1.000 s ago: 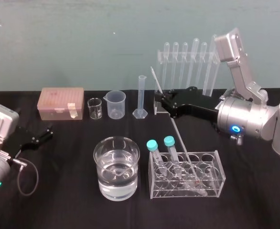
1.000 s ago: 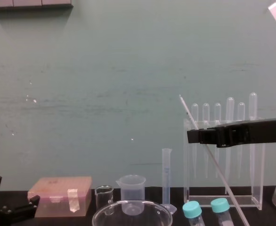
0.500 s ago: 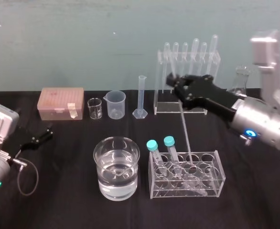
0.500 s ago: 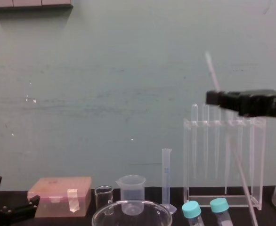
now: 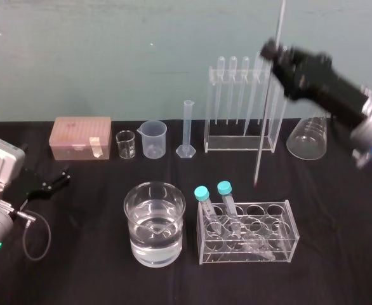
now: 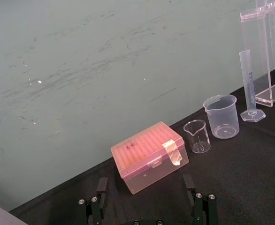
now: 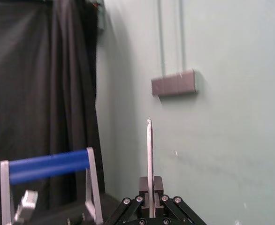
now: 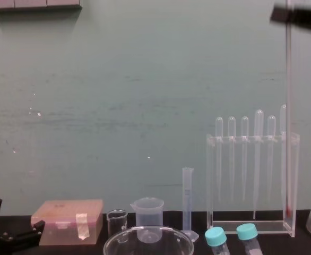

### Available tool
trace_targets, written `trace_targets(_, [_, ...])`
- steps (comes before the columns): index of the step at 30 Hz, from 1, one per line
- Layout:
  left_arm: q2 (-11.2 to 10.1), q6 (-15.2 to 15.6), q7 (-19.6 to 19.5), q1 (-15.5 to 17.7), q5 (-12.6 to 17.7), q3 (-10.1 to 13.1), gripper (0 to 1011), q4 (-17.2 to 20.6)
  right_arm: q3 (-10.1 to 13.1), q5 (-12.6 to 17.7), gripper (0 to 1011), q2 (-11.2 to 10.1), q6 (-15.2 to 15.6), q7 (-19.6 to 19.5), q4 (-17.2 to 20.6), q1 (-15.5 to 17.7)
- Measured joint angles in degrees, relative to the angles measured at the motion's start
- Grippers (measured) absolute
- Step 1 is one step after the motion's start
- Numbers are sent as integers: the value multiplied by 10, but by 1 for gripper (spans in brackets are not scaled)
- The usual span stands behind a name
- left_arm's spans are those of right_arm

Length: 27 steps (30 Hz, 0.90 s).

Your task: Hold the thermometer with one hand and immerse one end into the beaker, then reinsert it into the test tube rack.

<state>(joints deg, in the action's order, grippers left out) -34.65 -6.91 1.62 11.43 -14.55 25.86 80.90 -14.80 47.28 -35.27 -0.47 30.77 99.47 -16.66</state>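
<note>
Grips the thermometer (image 5: 265, 121) in the right gripper (image 5: 272, 51), raised high over the right rear of the table, fingers clamped on the rod's upper part with a short length poking out above. Holds it nearly upright, a touch tilted in the head view and plumb in the chest view, with the red-tipped lower end free in the air over the black cloth (image 5: 78, 254). Places that tip between the test tube rack (image 5: 233, 143), hung with a row of pipettes (image 5: 233, 89), and a low clear tube rack (image 5: 249, 251) holding two teal-capped tubes (image 5: 202, 194). Finds the beaker (image 5: 154, 185), part full of clear liquid, at front centre, just left of the low clear tube rack and well apart from the thermometer. Holds the left gripper (image 5: 46, 184) above the cloth at far left, fingers spread apart. Lines up, along the back from left: pink box (image 5: 81, 136) with a strip of tape on its front, tiny glass beaker (image 5: 126, 145), plastic spouted beaker (image 5: 154, 138), graduated cylinder (image 5: 187, 127); conical flask (image 5: 308, 136) right of the test tube rack. Cannot read the cylinder's scale marks or the small dark mark on the pink lid: too small.
</note>
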Motion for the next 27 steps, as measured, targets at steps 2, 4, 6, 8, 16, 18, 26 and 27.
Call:
trace_targets(2, [0, 0, 0, 0, 0, 0, 1008, 0, 1, 6, 57, -3, 7, 8, 2, -26])
trace_targets(4, [0, 0, 0, 0, 0, 0, 1008, 0, -3, 10, 57, -3, 12, 15, -2, -59])
trace_targets(6, [0, 0, 0, 0, 0, 0, 1008, 0, -10, 10, 57, 1, 14, 22, -10, -84])
trace_targets(8, [0, 0, 0, 0, 0, 0, 1008, 0, -21, 10, 57, 10, 13, 29, -26, -116])
trace_targets(16, [0, 0, 0, 0, 0, 0, 1008, 0, -85, 17, 57, 69, 6, 73, -95, -195])
trace_targets(18, [0, 0, 0, 0, 0, 0, 1008, 0, -107, 22, 57, 87, 6, 90, -111, -207])
trace_targets(26, [0, 0, 0, 0, 0, 0, 1008, 0, -185, 31, 57, 136, 8, 144, -163, -225])
trace_targets(27, [0, 0, 0, 0, 0, 0, 1008, 0, -185, 31, 57, 136, 8, 144, -163, -225])
